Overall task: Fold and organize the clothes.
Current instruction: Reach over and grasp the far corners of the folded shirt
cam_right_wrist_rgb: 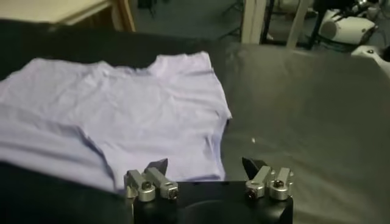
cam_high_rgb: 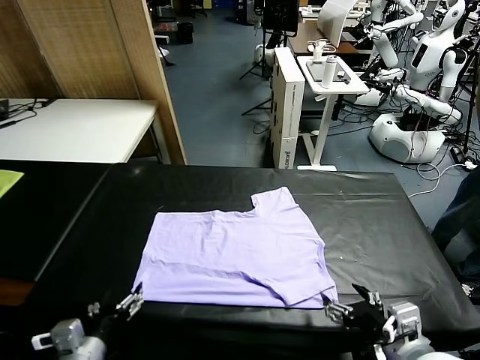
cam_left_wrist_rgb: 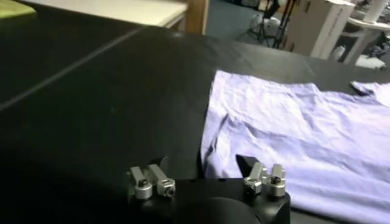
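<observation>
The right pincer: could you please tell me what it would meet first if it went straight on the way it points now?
The right pincer, open and empty, points at the near edge of the lavender T-shirt on the black table cover. It would likely meet that hem first, though its height above the table is unclear.

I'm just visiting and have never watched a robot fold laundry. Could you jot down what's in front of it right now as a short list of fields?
Surface: black table
Garment: lavender T-shirt, lying partly folded, the near edge doubled over
Left pincer: open, empty, at the shirt's near left corner
Right pincer: open, empty, at the shirt's near right corner
Other item: yellow-green cloth at the far left edge
Background: white table, white robots
</observation>
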`<state>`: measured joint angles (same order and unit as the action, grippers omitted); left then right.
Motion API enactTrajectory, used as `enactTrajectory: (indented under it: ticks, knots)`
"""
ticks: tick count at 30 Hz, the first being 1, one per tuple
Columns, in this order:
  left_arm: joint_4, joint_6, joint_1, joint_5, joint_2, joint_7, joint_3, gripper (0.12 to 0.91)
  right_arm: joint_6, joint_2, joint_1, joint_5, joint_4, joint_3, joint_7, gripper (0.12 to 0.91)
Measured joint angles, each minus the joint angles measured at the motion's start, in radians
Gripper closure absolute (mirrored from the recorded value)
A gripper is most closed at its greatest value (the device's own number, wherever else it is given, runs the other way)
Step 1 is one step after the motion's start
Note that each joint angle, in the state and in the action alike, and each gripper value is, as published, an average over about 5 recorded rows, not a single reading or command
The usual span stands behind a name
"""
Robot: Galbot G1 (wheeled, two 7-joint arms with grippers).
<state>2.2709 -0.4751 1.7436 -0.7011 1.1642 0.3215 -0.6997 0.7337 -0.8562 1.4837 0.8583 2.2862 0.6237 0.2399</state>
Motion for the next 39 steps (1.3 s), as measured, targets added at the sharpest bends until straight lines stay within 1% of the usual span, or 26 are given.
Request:
enactTrajectory:
  ticks: [2,4,8,10,14,18,23,27,31,35,39]
  knots:
    - [-0.017,-0.014,-0.052,-0.016,-0.016,-0.016,0.003,0.123,-0.006,0.017,-0.083,0.018,-0.061,-0.029,-0.002,0.118]
    - [-0.041,-0.028,-0.112,-0.042,-0.034,-0.020,0.011,0.123,-0.012,0.028,-0.163,0.026,-0.121,-0.064,-0.004,0.118]
    - [-0.115,-0.062,-0.250,-0.104,-0.064,-0.001,0.040,0.123,-0.022,0.026,-0.326,0.032,-0.239,-0.154,-0.011,0.118]
    - [-0.164,-0.074,-0.327,-0.134,-0.073,-0.002,0.058,0.123,-0.025,0.018,-0.402,0.030,-0.299,-0.203,-0.018,0.118]
    - [-0.281,-0.093,-0.478,-0.178,-0.083,-0.016,0.099,0.123,-0.034,-0.009,-0.535,0.012,-0.419,-0.294,-0.040,0.118]
    - [-0.399,-0.101,-0.607,-0.184,-0.088,-0.039,0.146,0.123,-0.051,-0.044,-0.647,-0.014,-0.530,-0.379,-0.060,0.118]
    - [-0.523,-0.109,-0.735,-0.177,-0.087,-0.069,0.209,0.123,-0.059,-0.092,-0.767,-0.043,-0.650,-0.476,-0.079,0.118]
    - [-0.601,-0.114,-0.807,-0.168,-0.079,-0.089,0.252,0.124,-0.057,-0.130,-0.841,-0.053,-0.730,-0.538,-0.084,0.118]
    - [-0.657,-0.122,-0.852,-0.156,-0.069,-0.098,0.282,0.123,-0.055,-0.163,-0.890,-0.058,-0.785,-0.586,-0.089,0.118]
    - [-0.692,-0.126,-0.861,-0.137,-0.058,-0.099,0.293,0.123,-0.054,-0.185,-0.913,-0.064,-0.817,-0.619,-0.090,0.118]
    - [-0.720,-0.122,-0.860,-0.113,-0.054,-0.106,0.293,0.123,-0.054,-0.195,-0.918,-0.067,-0.836,-0.633,-0.090,0.118]
